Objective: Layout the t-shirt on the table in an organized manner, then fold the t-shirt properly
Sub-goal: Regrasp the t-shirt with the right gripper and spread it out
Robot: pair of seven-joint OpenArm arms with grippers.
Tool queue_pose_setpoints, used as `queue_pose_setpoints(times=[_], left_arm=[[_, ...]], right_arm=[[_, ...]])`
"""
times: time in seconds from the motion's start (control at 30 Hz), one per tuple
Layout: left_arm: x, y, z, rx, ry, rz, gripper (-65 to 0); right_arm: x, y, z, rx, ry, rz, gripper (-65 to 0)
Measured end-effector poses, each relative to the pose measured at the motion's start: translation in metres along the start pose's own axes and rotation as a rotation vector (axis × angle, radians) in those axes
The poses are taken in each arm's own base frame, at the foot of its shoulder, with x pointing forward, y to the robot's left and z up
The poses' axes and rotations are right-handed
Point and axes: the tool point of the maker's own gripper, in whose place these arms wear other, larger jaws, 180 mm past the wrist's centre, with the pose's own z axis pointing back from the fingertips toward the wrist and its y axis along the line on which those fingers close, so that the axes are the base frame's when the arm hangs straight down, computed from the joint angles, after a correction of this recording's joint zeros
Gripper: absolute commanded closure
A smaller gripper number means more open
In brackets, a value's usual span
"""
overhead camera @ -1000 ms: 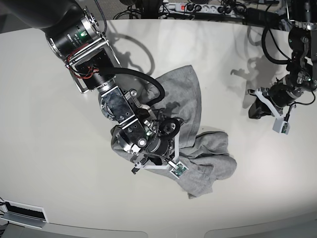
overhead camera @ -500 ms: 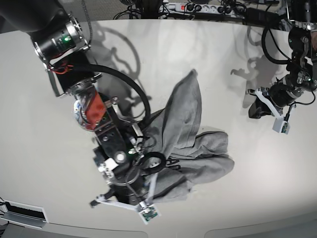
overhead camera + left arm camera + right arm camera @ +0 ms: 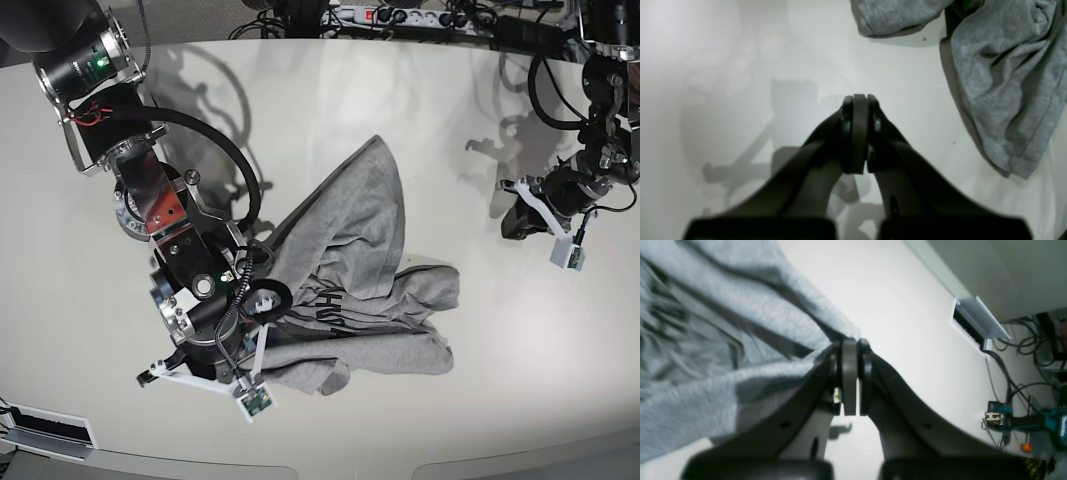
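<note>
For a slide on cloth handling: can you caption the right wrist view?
Right gripper shut on a fold of the grey t-shirt, above the white table.

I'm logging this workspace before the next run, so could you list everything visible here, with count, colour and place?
t-shirt: one, heather grey with black lettering, crumpled near the middle of the table, one edge pinched by the right end effector.
table: one, glossy off-white, fills most of the base view.
power strip: one, white, beyond the table's far edge.
cables: several, black, off the table's edge on the floor.
power drill: one, teal and black, on the floor.
cable slot: one, white frame, table's near left corner.
right end effector: one, black, shut on the t-shirt.
left end effector: one, black, shut and empty, over bare table beside the shirt.
</note>
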Motion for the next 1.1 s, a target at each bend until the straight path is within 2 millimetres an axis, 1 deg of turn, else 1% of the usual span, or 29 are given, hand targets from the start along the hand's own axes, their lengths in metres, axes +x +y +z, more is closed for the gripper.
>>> queue_pose_setpoints(times=[0.03, 0.1, 0.17, 0.23, 0.33, 0.43, 0.57, 0.6, 0.67, 0.7, 0.77, 0.8, 0.83, 0.87, 0.93, 1.0, 1.07, 1.1], left_arm=[[0.000, 0.000, 0.000, 0.000, 0.001, -0.001, 0.0], [-0.001, 0.000, 0.000, 0.000, 0.004, -0.001, 0.0], [-0.001, 0.000, 0.000, 0.001, 0.004, -0.001, 0.0], [0.000, 0.000, 0.000, -0.001, 0.003, 0.000, 0.0], [-0.001, 0.000, 0.000, 0.001, 0.004, 0.000, 0.0], [-0.001, 0.000, 0.000, 0.001, 0.004, -0.001, 0.0], [-0.001, 0.000, 0.000, 0.000, 0.004, 0.000, 0.0], [-0.001, 0.000, 0.000, 0.001, 0.004, 0.000, 0.0], [-0.001, 0.000, 0.000, 0.000, 0.004, 0.000, 0.0], [-0.001, 0.000, 0.000, 0.000, 0.004, -0.001, 0.0], [-0.001, 0.000, 0.000, 0.000, 0.004, 0.000, 0.0], [-0.001, 0.000, 0.000, 0.000, 0.004, -0.001, 0.0], [-0.001, 0.000, 0.000, -0.003, 0.004, -0.002, 0.0], [-0.001, -0.003, 0.000, -0.016, 0.004, -0.011, 0.0], [-0.001, -0.006, 0.000, -0.034, 0.005, -0.023, 0.0], [-0.001, -0.007, 0.000, -0.040, 0.005, -0.027, 0.0], [-0.006, -0.007, 0.000, -0.039, 0.032, -0.028, 0.0], [-0.006, -0.007, 0.000, -0.039, 0.033, -0.028, 0.0]], right_arm=[[0.003, -0.010, 0.003, -0.050, -0.004, -0.024, 0.0], [-0.001, -0.032, 0.005, -0.134, 0.015, -0.071, 0.0], [-0.015, -0.045, 0.003, -0.167, 0.054, -0.109, 0.0], [-0.036, -0.050, 0.003, -0.176, 0.106, -0.135, 0.0], [-0.074, -0.048, 0.004, -0.164, 0.210, -0.162, 0.0], [-0.102, -0.042, 0.006, -0.132, 0.274, -0.153, 0.0], [-0.143, -0.040, 0.014, -0.124, 0.373, -0.163, 0.0], [-0.151, -0.040, 0.016, -0.123, 0.392, -0.166, 0.0], [-0.160, -0.039, 0.018, -0.123, 0.410, -0.169, 0.0], [-0.161, -0.038, 0.018, -0.122, 0.414, -0.169, -6.8], [-0.162, -0.039, 0.019, -0.125, 0.418, -0.161, -24.5], [-0.161, -0.040, 0.019, -0.128, 0.420, -0.161, -31.1], [-0.160, -0.041, 0.018, -0.131, 0.417, -0.161, -32.5], [-0.158, -0.042, 0.018, -0.131, 0.413, -0.158, -32.0], [-0.150, -0.041, 0.015, -0.103, 0.397, -0.126, -26.9], [-0.135, -0.042, 0.011, -0.088, 0.349, -0.102, -21.4], [-0.117, -0.042, 0.007, -0.062, 0.282, -0.098, -13.8], [-0.108, -0.035, 0.004, -0.016, 0.247, -0.113, -8.4]])
